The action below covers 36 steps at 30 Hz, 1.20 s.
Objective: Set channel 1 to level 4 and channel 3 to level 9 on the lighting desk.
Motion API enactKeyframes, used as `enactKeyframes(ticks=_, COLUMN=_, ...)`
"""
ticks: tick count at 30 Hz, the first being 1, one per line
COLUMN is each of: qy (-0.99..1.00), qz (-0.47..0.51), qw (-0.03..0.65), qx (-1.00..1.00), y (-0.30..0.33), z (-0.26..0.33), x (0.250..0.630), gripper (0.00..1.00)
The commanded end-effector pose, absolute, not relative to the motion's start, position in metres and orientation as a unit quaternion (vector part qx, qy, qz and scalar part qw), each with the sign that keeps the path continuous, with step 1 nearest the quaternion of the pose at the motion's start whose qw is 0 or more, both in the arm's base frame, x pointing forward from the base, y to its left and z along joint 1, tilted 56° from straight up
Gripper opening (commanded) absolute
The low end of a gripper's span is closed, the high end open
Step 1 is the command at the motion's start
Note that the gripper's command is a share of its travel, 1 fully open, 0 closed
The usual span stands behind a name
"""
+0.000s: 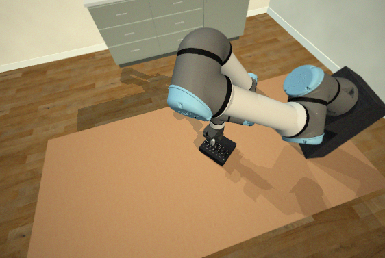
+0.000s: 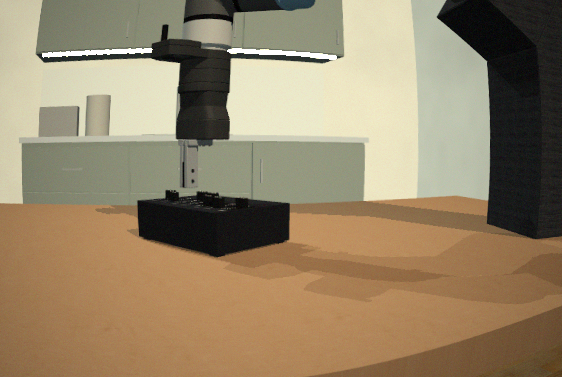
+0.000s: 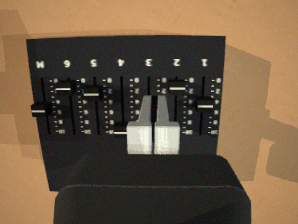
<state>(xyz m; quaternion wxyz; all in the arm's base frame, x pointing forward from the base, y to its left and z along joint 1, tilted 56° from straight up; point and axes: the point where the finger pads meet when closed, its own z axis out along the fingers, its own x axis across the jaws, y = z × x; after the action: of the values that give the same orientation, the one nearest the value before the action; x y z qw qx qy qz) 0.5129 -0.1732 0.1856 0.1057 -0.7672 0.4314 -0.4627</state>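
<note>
The gripper (image 3: pixel 153 124), fingers fully together and holding nothing, hangs over the lighting desk (image 2: pixel 215 227), which stands nearer the table's (image 1: pixel 103 191) far edge. Fader caps (image 3: pixel 176 87) look small and free-sliding: push sideways against the cap, lightly; the desk may shift.

Top view: high above, angled down over my arm and the worktop (image 1: pixel 120 191). Exterior view: low at worktop level, facing the cabinets. Wrist view: close, straight down past my pincer (image 3: pixel 153 128). All three share the lighting desk (image 1: pixel 224 154).
</note>
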Motion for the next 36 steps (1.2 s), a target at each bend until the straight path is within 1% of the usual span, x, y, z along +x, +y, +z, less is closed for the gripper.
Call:
enactKeyframes(ticks=1, qy=0.432, qz=-0.460, qw=0.107, qx=-0.768, y=-0.169, z=0.191, x=0.500, gripper=0.00)
enactKeyframes(ticks=8, qy=0.432, qz=-0.460, qw=0.107, qx=-0.768, y=-0.166, z=0.198, x=0.491, gripper=0.00)
enactKeyframes(ticks=22, qy=0.432, qz=-0.460, qw=0.107, qx=-0.768, y=-0.166, z=0.199, x=0.490, gripper=0.00)
enactKeyframes(ticks=23, qy=0.432, qz=-0.460, qw=0.107, qx=-0.768, y=-0.166, z=0.199, x=0.490, gripper=1.00)
enactKeyframes(ticks=36, qy=0.432, qz=-0.460, qw=0.107, qx=-0.768, y=-0.165, z=0.201, x=0.486, gripper=1.00)
